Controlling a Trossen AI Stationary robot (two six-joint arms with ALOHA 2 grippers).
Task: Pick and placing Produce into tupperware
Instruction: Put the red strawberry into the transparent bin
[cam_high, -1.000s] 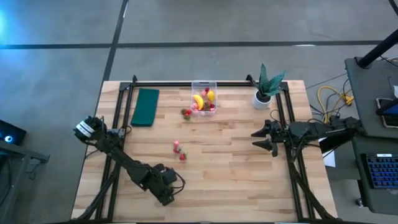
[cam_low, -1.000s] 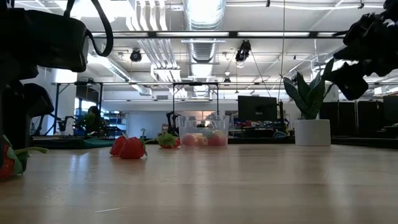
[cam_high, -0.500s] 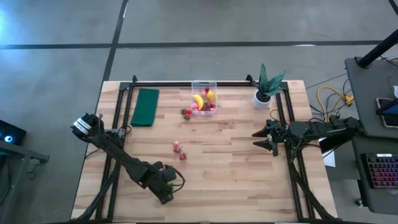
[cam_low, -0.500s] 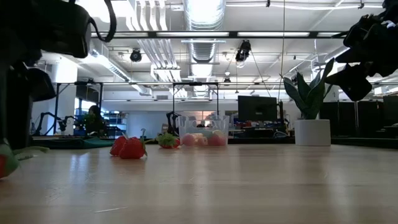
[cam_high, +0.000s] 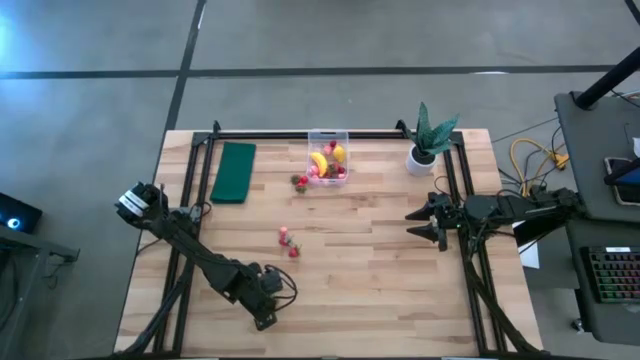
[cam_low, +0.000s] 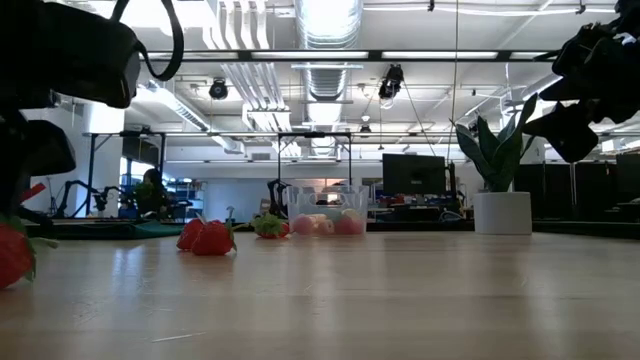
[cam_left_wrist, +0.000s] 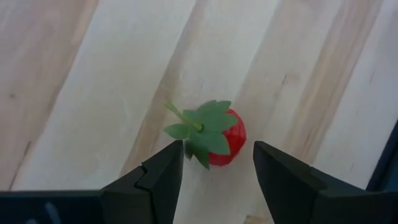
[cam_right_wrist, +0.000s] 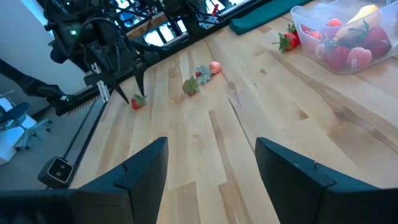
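Note:
A red strawberry (cam_left_wrist: 221, 138) with green leaves lies on the table near its front left. My left gripper (cam_high: 262, 318) hangs over it, pointing steeply down and open, one finger on either side of the fruit and clear of it. The clear tupperware (cam_high: 328, 158) stands at the far middle and holds a banana, a lemon and red fruits. Two strawberries lie just beside the box; a few more (cam_high: 288, 243) lie mid-table. My right gripper (cam_high: 425, 222) waits open above the table's right side.
A dark green pad (cam_high: 234, 172) lies at the far left. A potted plant (cam_high: 425, 143) in a white pot stands at the far right. Black rails (cam_high: 187, 215) run along the left and right sides. Bare wood spreads between the mid-table strawberries and my right gripper.
My left gripper has tipped a little over the front-left strawberry, its fingers still the same distance apart. The strawberry stays on the table and shows more fully in the low view than before.

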